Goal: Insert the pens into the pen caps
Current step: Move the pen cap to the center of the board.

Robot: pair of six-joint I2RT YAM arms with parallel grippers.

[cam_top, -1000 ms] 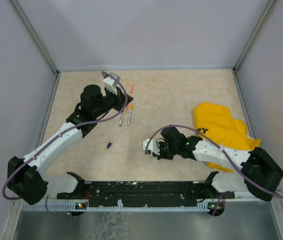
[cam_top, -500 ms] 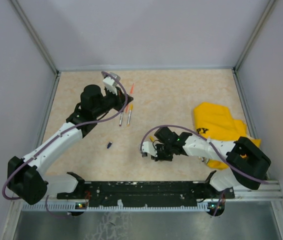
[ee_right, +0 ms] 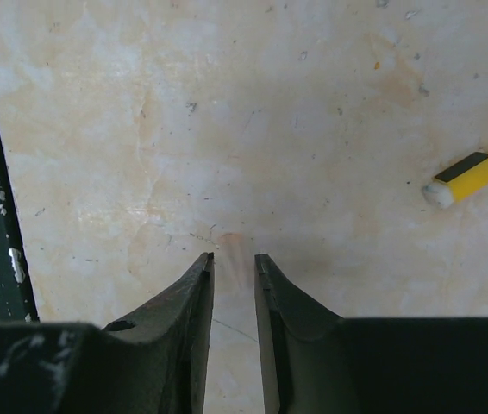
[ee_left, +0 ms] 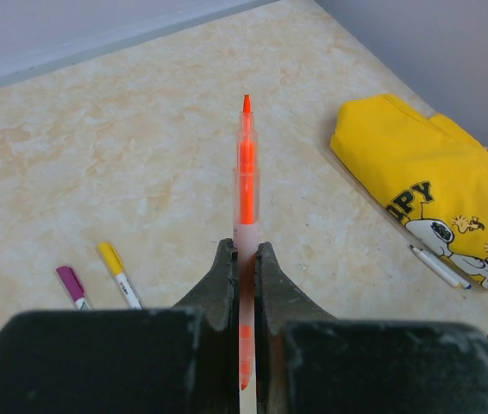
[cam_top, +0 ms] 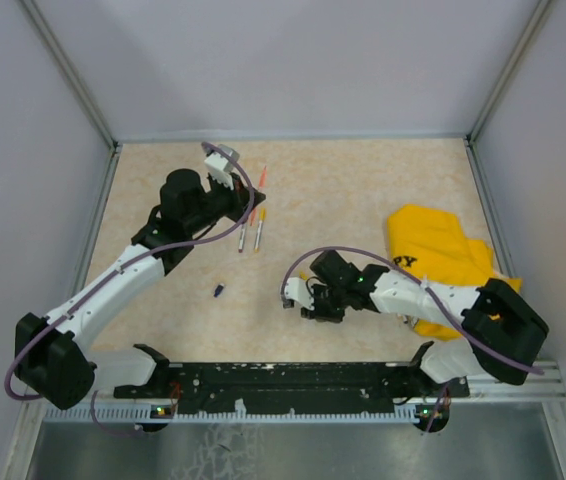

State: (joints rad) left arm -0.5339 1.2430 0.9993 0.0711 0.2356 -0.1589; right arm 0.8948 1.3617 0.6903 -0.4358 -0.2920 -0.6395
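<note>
My left gripper (ee_left: 244, 259) is shut on an orange-pink pen (ee_left: 246, 172), held above the table with its bare tip pointing away; in the top view this gripper (cam_top: 248, 203) is at the back left. My right gripper (ee_right: 234, 263) is low over the table with its jaws a little apart, and a faint translucent orange-pink cap (ee_right: 234, 250) lies between its tips. In the top view the right gripper (cam_top: 301, 303) is near the table's middle. A yellow cap (ee_right: 472, 172) lies just behind it. A dark blue cap (cam_top: 219, 291) lies alone on the table.
Two pens, one purple-capped (ee_left: 70, 283) and one yellow-capped (ee_left: 115, 263), lie side by side under the left gripper. A yellow cloth (cam_top: 443, 265) lies at the right with another pen (ee_left: 438, 266) beside it. A black rail (cam_top: 293, 380) runs along the near edge.
My right arm has shifted a little to the left and settled low over the table. The left arm still holds the orange-pink pen in the same place.
</note>
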